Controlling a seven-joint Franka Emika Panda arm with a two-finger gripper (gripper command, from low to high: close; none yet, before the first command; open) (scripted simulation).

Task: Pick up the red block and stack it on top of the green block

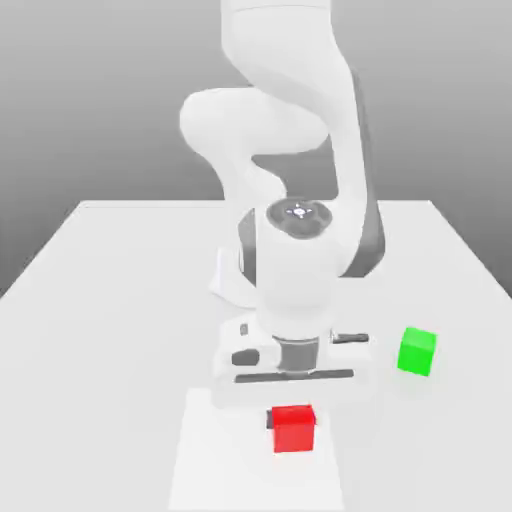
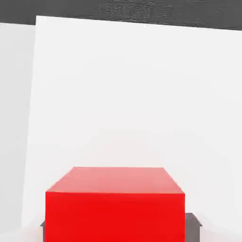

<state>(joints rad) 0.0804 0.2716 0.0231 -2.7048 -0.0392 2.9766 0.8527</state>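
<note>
The red block (image 1: 293, 428) is near the front of the table, directly under the arm's hand. My gripper (image 1: 292, 424) reaches down over it, and a dark finger (image 1: 269, 420) shows against the block's side. In the hand view the red block (image 2: 115, 204) looms large, with more of one dark fingertip showing beside it than of the other, so the gripper (image 2: 118, 227) is not yet shut on it. I cannot tell whether the block rests on the table or hangs just above it. The green block (image 1: 417, 352) sits alone on the table, toward the exterior view's right and a little farther back.
A lighter white rectangular patch (image 1: 215, 470) lies on the table beneath and in front of the red block. The white arm's base (image 1: 235, 280) stands at the table's middle. The tabletop (image 1: 100, 300) extends toward both sides, with a dark floor beyond its edge (image 2: 142, 12).
</note>
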